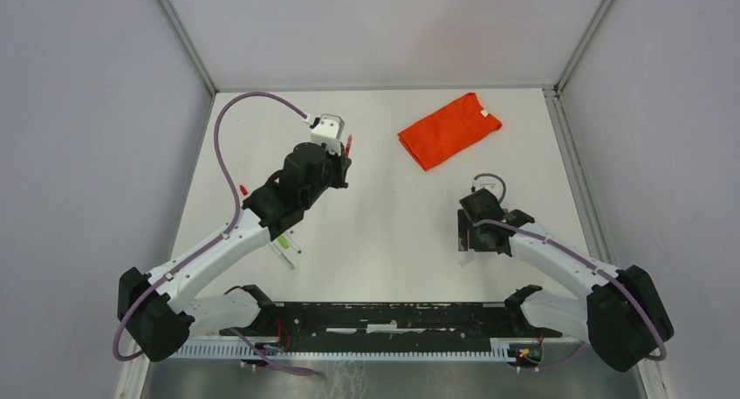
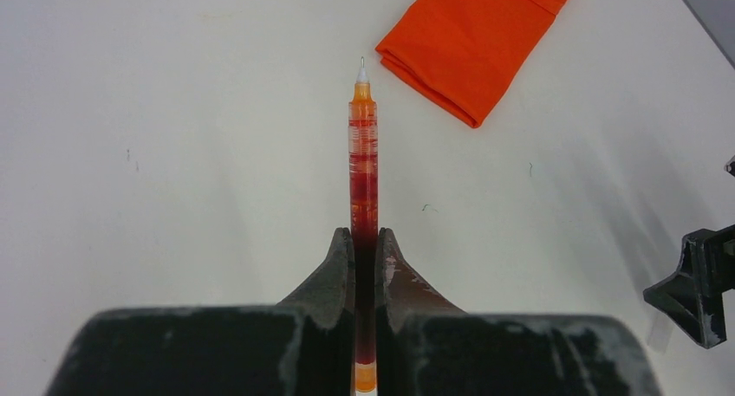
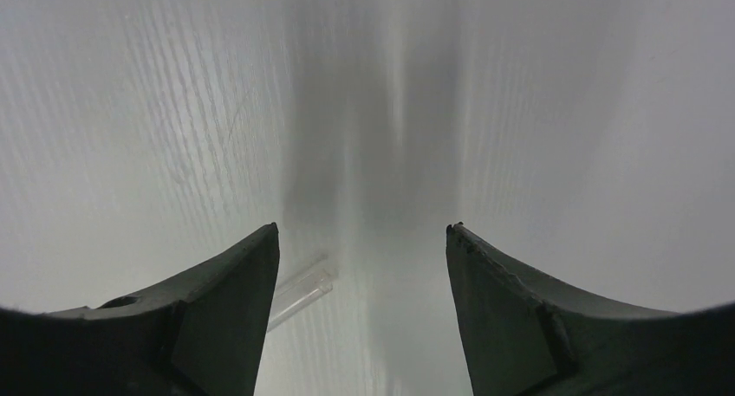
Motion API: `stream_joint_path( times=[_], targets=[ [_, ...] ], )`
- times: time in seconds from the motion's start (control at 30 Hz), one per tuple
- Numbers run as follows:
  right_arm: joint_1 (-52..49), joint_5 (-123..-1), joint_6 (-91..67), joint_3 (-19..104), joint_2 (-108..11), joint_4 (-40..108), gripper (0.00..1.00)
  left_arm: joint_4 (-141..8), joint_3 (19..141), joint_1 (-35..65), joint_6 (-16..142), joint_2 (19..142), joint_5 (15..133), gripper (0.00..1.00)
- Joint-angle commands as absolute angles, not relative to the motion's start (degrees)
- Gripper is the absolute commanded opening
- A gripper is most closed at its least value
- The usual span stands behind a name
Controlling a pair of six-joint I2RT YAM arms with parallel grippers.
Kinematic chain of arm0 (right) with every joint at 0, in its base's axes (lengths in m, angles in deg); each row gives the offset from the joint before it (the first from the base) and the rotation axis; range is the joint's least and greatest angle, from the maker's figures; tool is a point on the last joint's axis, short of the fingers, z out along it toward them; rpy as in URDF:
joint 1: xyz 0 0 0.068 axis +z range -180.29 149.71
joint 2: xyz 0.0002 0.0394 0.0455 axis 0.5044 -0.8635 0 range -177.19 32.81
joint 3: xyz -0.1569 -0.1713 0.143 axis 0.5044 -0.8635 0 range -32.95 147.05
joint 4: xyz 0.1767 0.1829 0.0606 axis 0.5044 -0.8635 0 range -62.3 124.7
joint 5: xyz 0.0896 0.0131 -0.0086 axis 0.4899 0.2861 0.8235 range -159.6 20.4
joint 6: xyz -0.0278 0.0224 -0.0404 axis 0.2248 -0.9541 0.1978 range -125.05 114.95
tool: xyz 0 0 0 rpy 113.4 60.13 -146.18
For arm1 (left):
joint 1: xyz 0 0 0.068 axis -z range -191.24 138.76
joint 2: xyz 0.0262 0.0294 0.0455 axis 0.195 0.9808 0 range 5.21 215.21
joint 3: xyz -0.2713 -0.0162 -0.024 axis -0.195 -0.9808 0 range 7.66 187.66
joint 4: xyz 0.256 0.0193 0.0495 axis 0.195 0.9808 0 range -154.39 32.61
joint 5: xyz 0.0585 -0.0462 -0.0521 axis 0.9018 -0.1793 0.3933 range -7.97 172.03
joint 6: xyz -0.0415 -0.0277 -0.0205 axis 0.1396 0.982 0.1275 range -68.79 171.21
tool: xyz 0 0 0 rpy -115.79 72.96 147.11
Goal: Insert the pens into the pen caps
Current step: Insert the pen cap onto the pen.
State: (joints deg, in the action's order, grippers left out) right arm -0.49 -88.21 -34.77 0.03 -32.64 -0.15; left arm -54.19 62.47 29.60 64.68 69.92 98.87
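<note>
Two grippers: left gripper clamps a red pen at frame centre; right gripper fingers stand apart, a clear tube at lower left.

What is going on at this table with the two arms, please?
The left pincer is shut on a red-orange pen, held clear of the table with its bare tip pointing away. The right pincer stands open just above the table and holds nothing; a small clear tube lies beside one finger. A green pen lies near the left arm, and a folded orange shirt sits at the far side.
</note>
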Motion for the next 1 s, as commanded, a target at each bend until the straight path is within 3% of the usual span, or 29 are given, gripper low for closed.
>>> stream_joint_path(
  times=[0.0,0.33,0.47,0.63,0.87,0.97],
  targets=[
    [-0.8,-83.5,-42.9,-3.7,-29.6,3.2,0.76,-56.3,63.1,29.5,63.4,69.9,98.4,0.02],
    [-0.8,-77.0,-43.0,-7.5,-30.9,5.0,0.69,-56.3,62.9,29.6,63.2,69.0,98.2,0.02],
    [-0.8,-77.5,-41.1,-7.0,-31.5,3.3,0.6,-56.3,62.9,29.6,63.1,68.9,98.2,0.02],
    [-0.7,-77.5,-37.8,-4.6,-33.2,2.6,0.41,-56.4,63.0,29.6,63.1,69.1,98.0,0.02],
    [0.5,-69.9,-32.8,-2.0,-35.3,7.2,0.26,-56.2,63.0,29.6,62.9,69.4,98.3,0.02],
    [2.9,-67.4,-30.8,0.0,-36.4,9.5,0.24,-56.2,63.0,29.6,63.0,69.4,98.4,0.02]
  ],
)
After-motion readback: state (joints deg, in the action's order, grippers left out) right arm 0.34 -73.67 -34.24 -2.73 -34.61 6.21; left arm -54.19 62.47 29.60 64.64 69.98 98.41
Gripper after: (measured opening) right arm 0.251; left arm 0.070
